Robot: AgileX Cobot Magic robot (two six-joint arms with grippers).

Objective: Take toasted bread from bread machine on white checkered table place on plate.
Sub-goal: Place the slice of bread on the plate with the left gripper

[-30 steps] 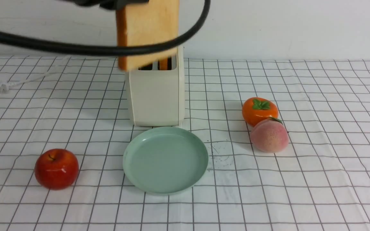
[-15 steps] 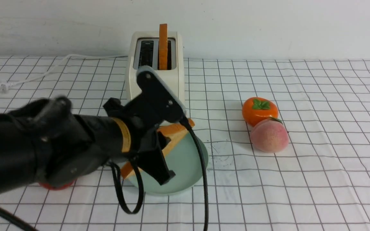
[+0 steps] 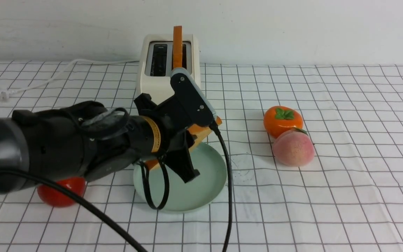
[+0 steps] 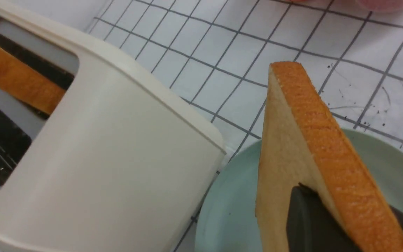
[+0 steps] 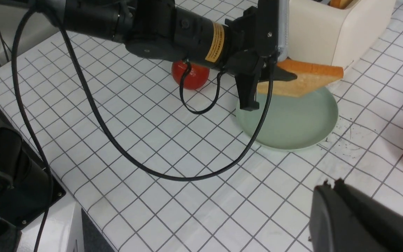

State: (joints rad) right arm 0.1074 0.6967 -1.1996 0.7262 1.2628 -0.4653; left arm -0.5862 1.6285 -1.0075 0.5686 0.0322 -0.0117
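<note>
Tabletop, white checkered cloth, across the middle and lower frame of the front view.

Toaster, cream-white, two-slot, upper part of the frame, left of centre; white cord trailing toward the upper left.

Slice of toast in the toaster, one, upright, crust edge up, in the right-hand slot; to all appearances, ready for lifting out. Left-hand slot, without visible bread.

Round plate, pale green, shallow, just left of centre in the lower half; partly behind the left arm.

Held slice of toast, one, on edge and slantwise, near the plate's far rim; by appearance raised above the plate, any contact hard to tell.

Left tool, clamped on the held slice, one finger against each face.

Right tool, fingers together, nothing between; outside the front view.

Red apple, lower left, partly behind the arm and its cable. Persimmon and peach, right of centre, side by side; no part in the task.

Progress, as judged: first slice out of the toaster, plate within reach, delivery near. Remaining: flat lowering inside the rim, release, then the same for the second slice. Completed placements: none visible. Possible trouble: landing over the rim or tipping on release.
</note>
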